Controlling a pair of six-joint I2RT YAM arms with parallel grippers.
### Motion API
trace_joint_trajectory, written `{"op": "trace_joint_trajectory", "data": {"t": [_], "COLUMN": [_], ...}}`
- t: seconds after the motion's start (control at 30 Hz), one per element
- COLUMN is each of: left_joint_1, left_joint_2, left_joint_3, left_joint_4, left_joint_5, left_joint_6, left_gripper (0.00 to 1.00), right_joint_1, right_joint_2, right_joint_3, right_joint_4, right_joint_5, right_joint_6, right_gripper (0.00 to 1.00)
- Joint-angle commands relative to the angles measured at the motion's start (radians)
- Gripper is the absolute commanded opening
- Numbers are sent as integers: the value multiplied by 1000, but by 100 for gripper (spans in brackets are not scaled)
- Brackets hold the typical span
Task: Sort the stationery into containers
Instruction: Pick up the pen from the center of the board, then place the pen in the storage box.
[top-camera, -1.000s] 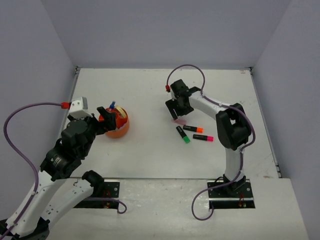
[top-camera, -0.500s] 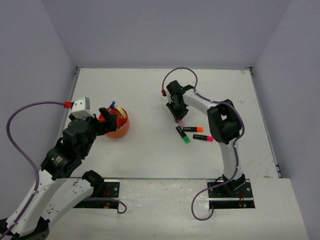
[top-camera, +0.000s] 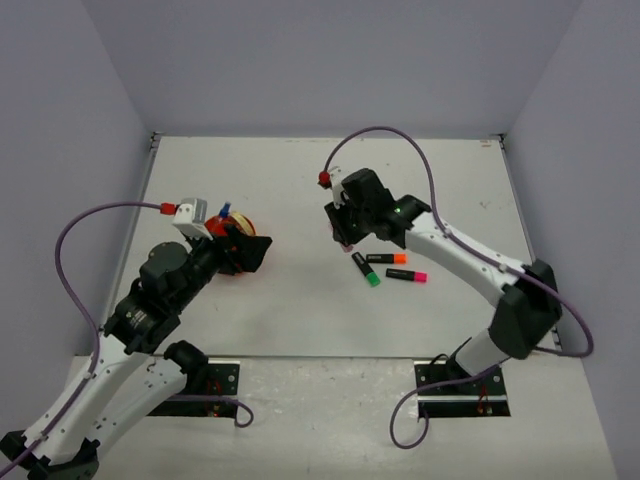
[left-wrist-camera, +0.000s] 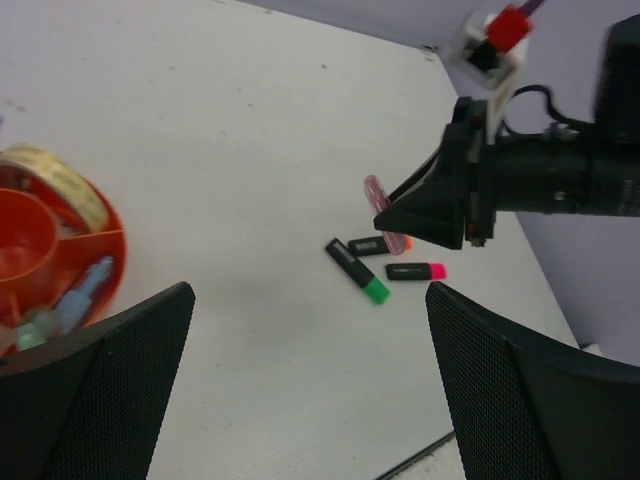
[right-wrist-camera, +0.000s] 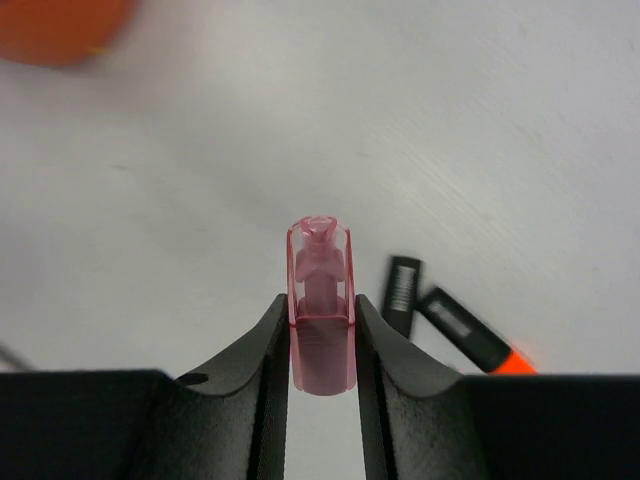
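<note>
My right gripper (right-wrist-camera: 320, 300) is clamped on the pink bar (right-wrist-camera: 320, 262), one finger flat against each long side. The hold sits near its middle, and the rounded front end sticks out past my fingertips. It appears to hang clear of the table (top-camera: 300, 180), above the spot just beside the three markers: the green-tipped one (left-wrist-camera: 357, 278), the orange-tipped one (top-camera: 386, 258) and the pink-tipped one (left-wrist-camera: 416, 271), which lie close together on the surface.

The bar looks like a small see-through plastic shell with a solid core, so I judge it very light and stiff. Its smooth sides are probably slick, and too hard a pinch might crack the thin wall. Squeezing across the flat sides seems the right hold. Even gripped near the middle, it could pivot if I swing fast, so I would carry it gently.

My left gripper (left-wrist-camera: 308, 330) is spread wide with nothing in it, hovering by the orange tub (left-wrist-camera: 118, 240). The tub sits well apart from the bar, over on the left of the table. It already holds a roll of tape (left-wrist-camera: 60, 180) and a blue-capped bottle (left-wrist-camera: 85, 285) in its compartments
</note>
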Motion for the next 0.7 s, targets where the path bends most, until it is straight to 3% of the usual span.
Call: {"op": "trace_joint_trajectory", "data": {"t": [0.0, 0.07, 0.17, 0.3, 0.47, 0.57, 0.67], "left_joint_1": [1, 3, 3, 2, 1, 2, 3], "left_joint_2": [21, 34, 50, 83, 96, 114, 135], "left_joint_3": [-111, -153, -176, -176, -190, -187, -184], "left_joint_4": [378, 518, 587, 616, 628, 613, 610], "left_joint_5": [320, 350, 362, 404, 411, 410, 423], "left_joint_6": [-145, -175, -202, -221, -228, -223, -223], "left_gripper": [100, 99, 93, 81, 74, 64, 43], "right_joint_1": [146, 191, 242, 276, 304, 324, 334], "right_joint_2": [-216, -293, -373, -395, -360, -350, -337], "right_joint_3": [-142, -192, -240, -217, -171, -149, -127], "right_joint_4": [231, 325, 399, 411, 384, 380, 371], "right_joint_5": [-105, -116, -99, -104, -67, -49, -16], "right_joint_6": [67, 114, 146, 147, 141, 142, 145], "right_gripper": [0, 0, 0, 0, 0, 0, 0]}}
